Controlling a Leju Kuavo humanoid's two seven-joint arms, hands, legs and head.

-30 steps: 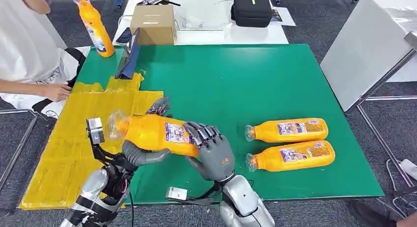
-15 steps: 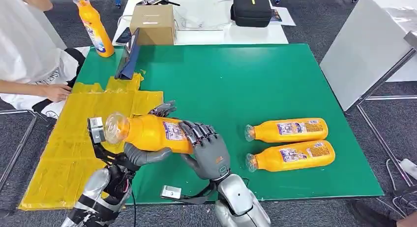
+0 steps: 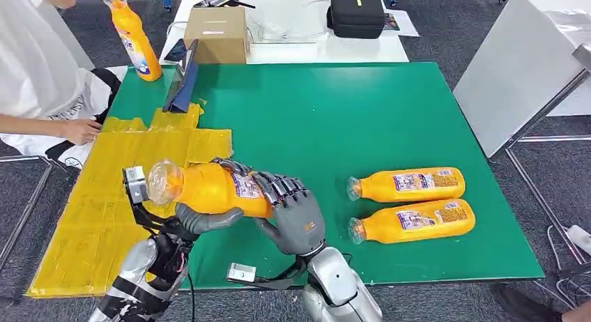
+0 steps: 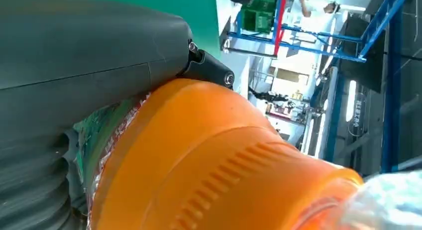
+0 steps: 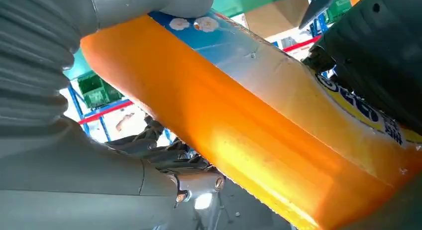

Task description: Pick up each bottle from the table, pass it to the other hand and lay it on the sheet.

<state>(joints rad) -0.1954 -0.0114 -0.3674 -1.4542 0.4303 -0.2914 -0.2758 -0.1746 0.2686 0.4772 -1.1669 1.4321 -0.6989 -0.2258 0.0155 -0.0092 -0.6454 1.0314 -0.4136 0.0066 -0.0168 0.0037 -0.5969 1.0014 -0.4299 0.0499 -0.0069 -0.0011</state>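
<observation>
Both hands now clasp the orange bottle (image 3: 212, 189) beside the yellow sheet (image 3: 104, 196): left hand (image 3: 202, 217) has closed its fingers over it, right hand (image 3: 296, 217) still gripping, so the handover is mid-way.

Bright even overhead light, soft shadows, head view sharp — wrist views blurred close up

One high head camera, two wrist cameras pressed right up against the same bottle.
The head view looks forward and down from high on the body, taking in the green table (image 3: 362, 113), far edge at 12 o'clock, arms entering at 6. The left wrist view sits tight against the held bottle (image 4: 209, 160) behind the left hand (image 4: 74, 65), facing its neck; the right wrist view, equally close, looks along that bottle's body past the right hand (image 5: 59, 155).
</observation>
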